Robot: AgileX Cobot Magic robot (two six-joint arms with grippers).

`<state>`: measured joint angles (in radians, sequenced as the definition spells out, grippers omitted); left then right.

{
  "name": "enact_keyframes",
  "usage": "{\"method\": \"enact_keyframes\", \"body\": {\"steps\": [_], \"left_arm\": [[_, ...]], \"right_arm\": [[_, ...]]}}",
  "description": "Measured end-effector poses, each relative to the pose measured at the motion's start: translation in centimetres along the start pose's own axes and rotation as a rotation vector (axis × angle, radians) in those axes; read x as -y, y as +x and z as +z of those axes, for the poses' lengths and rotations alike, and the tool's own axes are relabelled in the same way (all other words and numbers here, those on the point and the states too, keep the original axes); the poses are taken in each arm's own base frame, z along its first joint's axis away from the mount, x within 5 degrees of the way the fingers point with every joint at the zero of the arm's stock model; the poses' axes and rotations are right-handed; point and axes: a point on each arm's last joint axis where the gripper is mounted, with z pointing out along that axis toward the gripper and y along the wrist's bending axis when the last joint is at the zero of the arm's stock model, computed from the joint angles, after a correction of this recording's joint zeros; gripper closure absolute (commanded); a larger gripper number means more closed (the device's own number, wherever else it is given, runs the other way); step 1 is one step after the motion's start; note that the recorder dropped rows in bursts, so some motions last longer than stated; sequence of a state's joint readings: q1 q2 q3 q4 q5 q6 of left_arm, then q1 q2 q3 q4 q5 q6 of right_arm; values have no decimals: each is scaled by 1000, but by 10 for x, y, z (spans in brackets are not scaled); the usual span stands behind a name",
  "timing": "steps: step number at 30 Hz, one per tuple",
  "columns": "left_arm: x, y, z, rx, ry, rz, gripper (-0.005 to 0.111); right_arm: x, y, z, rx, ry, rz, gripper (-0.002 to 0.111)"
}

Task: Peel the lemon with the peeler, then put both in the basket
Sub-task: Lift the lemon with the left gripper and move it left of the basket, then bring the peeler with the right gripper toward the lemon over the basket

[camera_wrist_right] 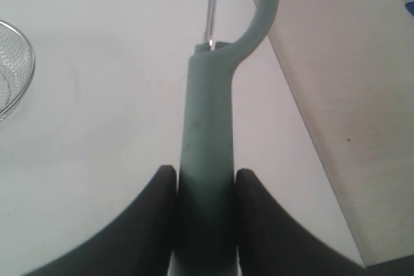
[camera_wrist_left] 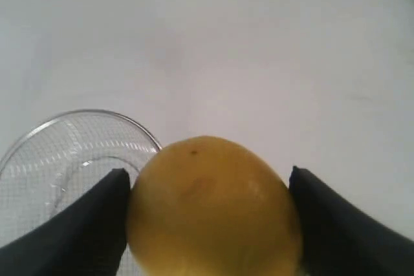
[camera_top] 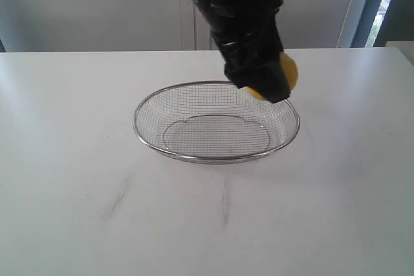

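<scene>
Lemon held at the basket's rim, peeler held off to one side.
The wire basket point(camera_top: 217, 159) sits on the white table point(camera_top: 65, 211). The left gripper point(camera_wrist_left: 207, 172) presses its two black fingers against opposite sides of the lemon point(camera_wrist_left: 213, 205), holding it off the table by the basket's far right rim in the exterior view. The right gripper point(camera_wrist_right: 206, 172) clamps the teal handle of the peeler point(camera_wrist_right: 206, 114), head pointing away from the fingers, above the table and apart from the basket.

Exterior view from a little above, facing down across the table point(camera_top: 65, 211) at the basket point(camera_top: 213, 158) mid-frame, left wrist view very near the lemon point(camera_wrist_left: 213, 205), looking past it to the table, right wrist view near, along the peeler point(camera_wrist_right: 206, 153), all three share the basket rim.
</scene>
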<state>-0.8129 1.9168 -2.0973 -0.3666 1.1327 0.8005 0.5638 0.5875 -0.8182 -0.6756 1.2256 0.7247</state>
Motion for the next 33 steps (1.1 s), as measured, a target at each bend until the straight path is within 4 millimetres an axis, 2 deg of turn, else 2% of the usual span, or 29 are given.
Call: {"method": "enact_keyframes", "body": {"steps": [5, 8, 11, 15, 18, 23, 28, 33], "left_arm": [[20, 40, -19, -55, 45, -58, 107], [38, 65, -39, -65, 48, -77, 107], [58, 86, -55, -14, 18, -86, 107], [84, 106, -69, 37, -32, -90, 107], [102, 123, -68, 30, -40, -107, 107], [120, 142, -61, 26, -88, -131, 107], [123, 151, -54, 22, -111, -151, 107], [117, 153, -50, 47, -186, -169, 107]], "right_arm": [[-7, 0, 0, 4, -76, 18, 108], [-15, -2, 0, 16, -149, -15, 108], [-29, -6, 6, 10, -218, -86, 108], [-57, -10, 26, -44, -282, -200, 108], [-83, -12, 47, -92, -330, -302, 108], [-123, -9, 78, -130, -467, -472, 108], [-150, -6, 96, -100, -590, -589, 108], [-164, -9, 103, -56, -651, -532, 108]]}}
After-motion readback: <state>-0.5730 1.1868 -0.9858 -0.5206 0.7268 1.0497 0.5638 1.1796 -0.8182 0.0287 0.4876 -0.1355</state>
